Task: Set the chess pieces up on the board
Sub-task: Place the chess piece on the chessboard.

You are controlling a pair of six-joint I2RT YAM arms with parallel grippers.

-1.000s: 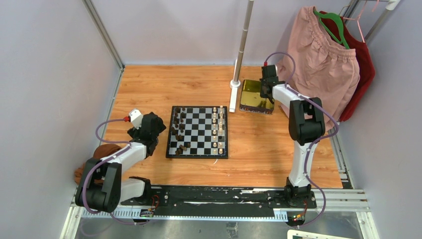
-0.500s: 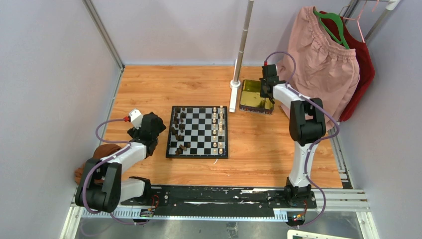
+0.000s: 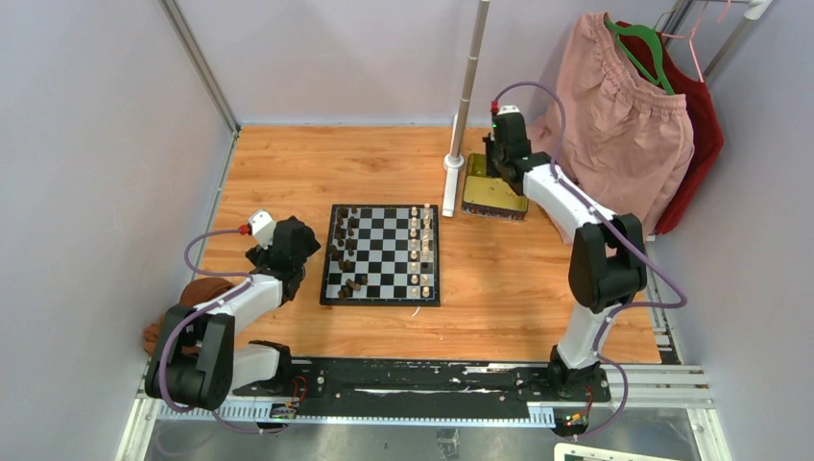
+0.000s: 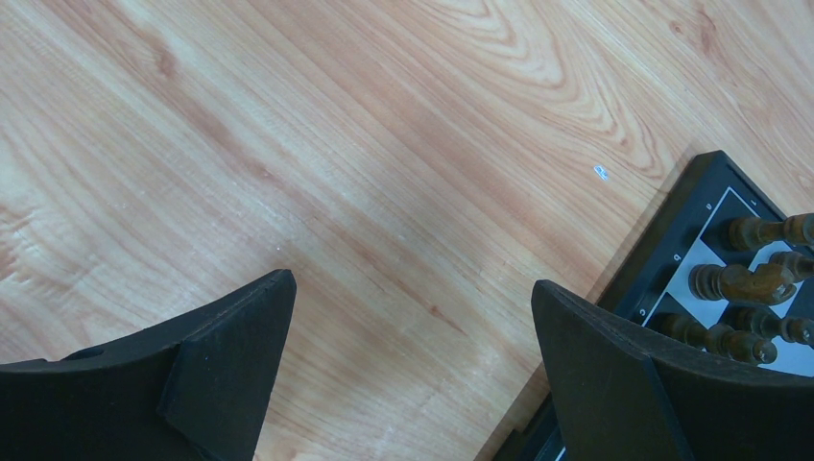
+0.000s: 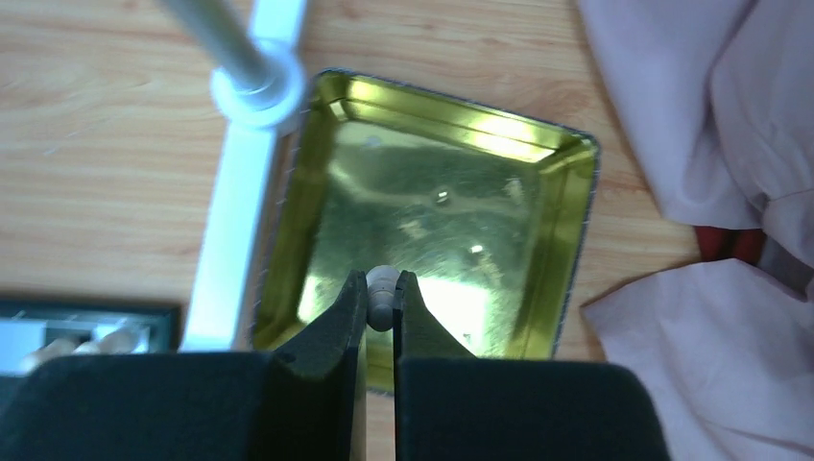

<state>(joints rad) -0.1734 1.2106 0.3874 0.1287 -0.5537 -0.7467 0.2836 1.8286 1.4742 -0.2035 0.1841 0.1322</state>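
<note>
The right hand (image 5: 380,294) was clamped on a single cream chess piece (image 5: 382,279), whose rounded top showed between the two dark fingers. It hung over the gold tin (image 5: 538,182) in the middle of the right wrist view, with the tin's raised rim around it on every side. A white bar (image 5: 230,221) ran hard against the tin's left edge, and a grey pole (image 5: 206,24) rose from a round collar on it at the upper left. Pink cloth (image 5: 691,106) crowded the right of that frame, a strip of red showing beneath it. In the top view the board (image 3: 379,302) lay at the centre of the worktop (image 3: 288,163), to the lower left of the tin, with the bar's near end by its upper right corner. Cream pieces (image 3: 419,245) stood along its right columns and dark pieces (image 3: 344,245) along its left. The left hand (image 4: 413,288) hovered just left of the board, fingers spread wide over bare wood. Open wood stretched toward the upper left. In the left wrist view the board's black corner showed at the right edge. Small pale marks on that border were too tiny to read.
</note>
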